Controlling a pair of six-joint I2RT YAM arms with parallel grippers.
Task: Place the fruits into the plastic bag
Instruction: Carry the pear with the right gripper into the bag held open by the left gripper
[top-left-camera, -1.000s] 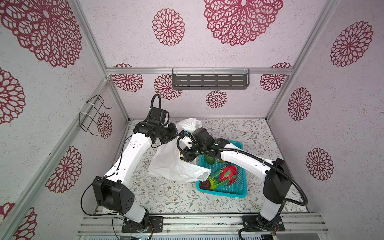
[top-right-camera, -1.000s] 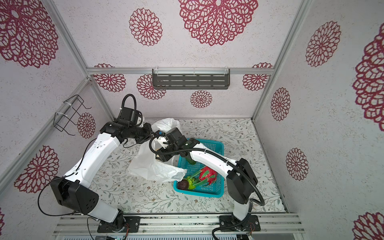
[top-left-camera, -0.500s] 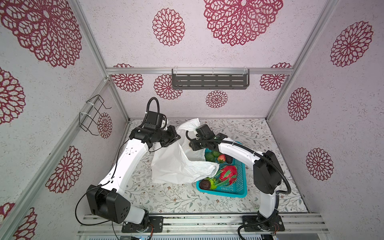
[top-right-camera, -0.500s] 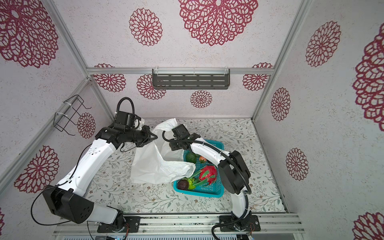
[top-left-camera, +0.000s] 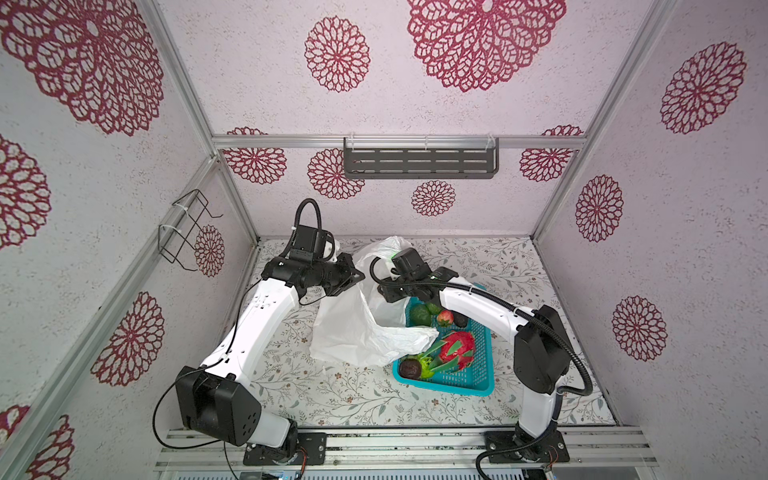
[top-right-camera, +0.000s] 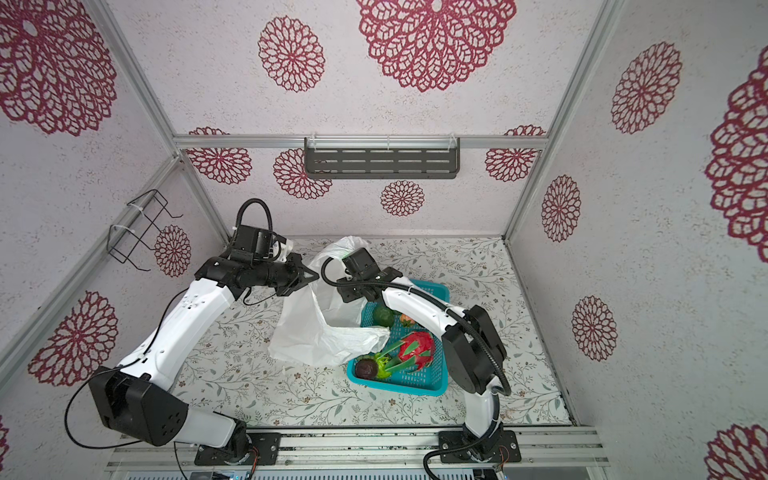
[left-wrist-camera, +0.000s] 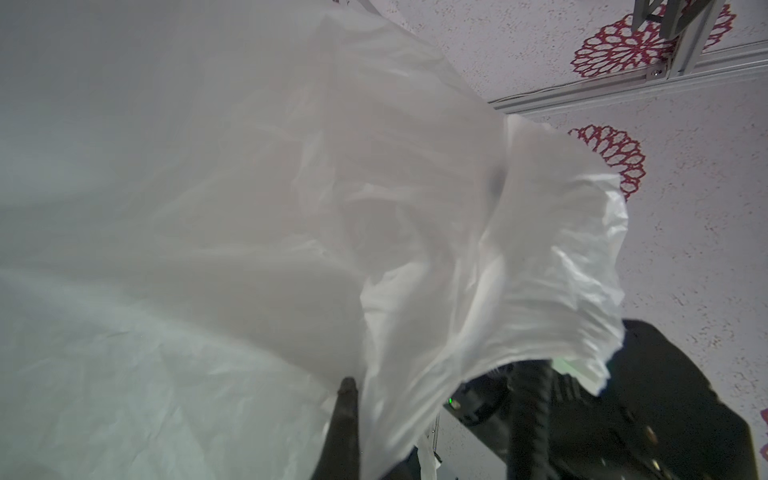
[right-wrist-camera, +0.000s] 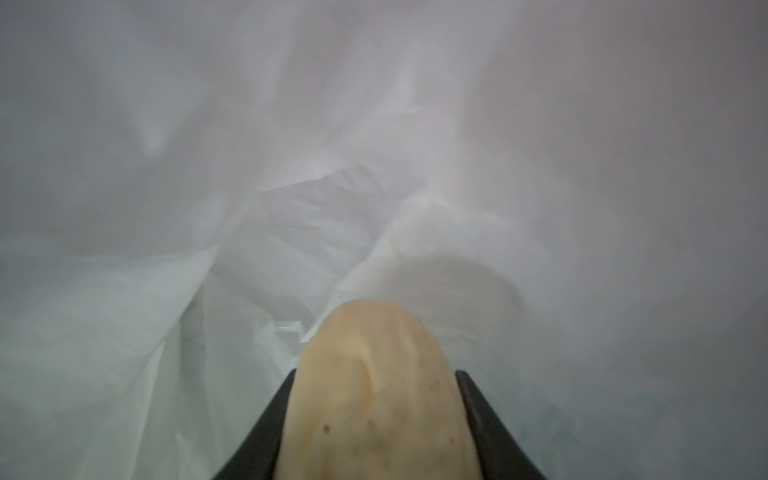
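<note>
The translucent white plastic bag (top-left-camera: 357, 328) (top-right-camera: 307, 332) lies left of the teal basket, with its upper edge lifted. My left gripper (top-left-camera: 360, 276) (top-right-camera: 316, 275) (left-wrist-camera: 361, 395) is shut on that edge of the bag (left-wrist-camera: 291, 208). My right gripper (top-left-camera: 384, 291) (top-right-camera: 345, 293) (right-wrist-camera: 376, 372) reaches into the bag's mouth, shut on a pale tan fruit (right-wrist-camera: 374, 395) with bag film all around it. In the basket lie a green avocado (top-left-camera: 420, 316) (top-right-camera: 383, 316), a red-orange fruit (top-left-camera: 444, 318), a black one (top-left-camera: 460, 320), the red dragon fruit (top-left-camera: 457, 347) (top-right-camera: 417, 347) and a brown one (top-left-camera: 409, 368).
The teal perforated basket (top-left-camera: 457, 386) (top-right-camera: 415, 388) stands right of the bag, under my right forearm. A grey slotted shelf (top-left-camera: 419, 162) hangs on the back wall and a wire rack (top-left-camera: 187, 228) on the left wall. Patterned walls close in three sides.
My left gripper has held the bag's edge nearly in place. My right gripper with the pale fruit has shifted back from beside the basket into the raised bag mouth.
</note>
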